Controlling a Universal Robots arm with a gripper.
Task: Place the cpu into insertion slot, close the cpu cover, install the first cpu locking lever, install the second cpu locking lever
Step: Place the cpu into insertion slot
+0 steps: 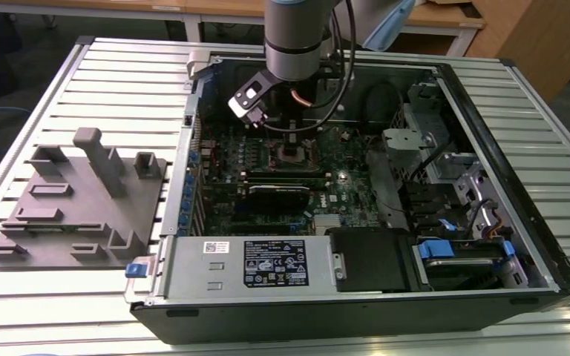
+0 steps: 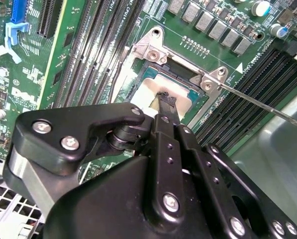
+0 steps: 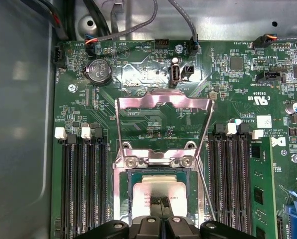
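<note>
The gripper (image 2: 165, 99) has its jaws pressed together, tips down on the cpu (image 3: 150, 190). The cpu lies in the insertion slot (image 3: 122, 195). The cpu cover (image 3: 131, 103) stands open

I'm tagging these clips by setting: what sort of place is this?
Likely a robotics lab or workshop: an opened desktop computer case lies on a slatted metal table, a grey fixture block beside it, wooden desks behind.

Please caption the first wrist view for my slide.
Gripper above the cpu lying in the insertion slot, cpu cover open.
</note>
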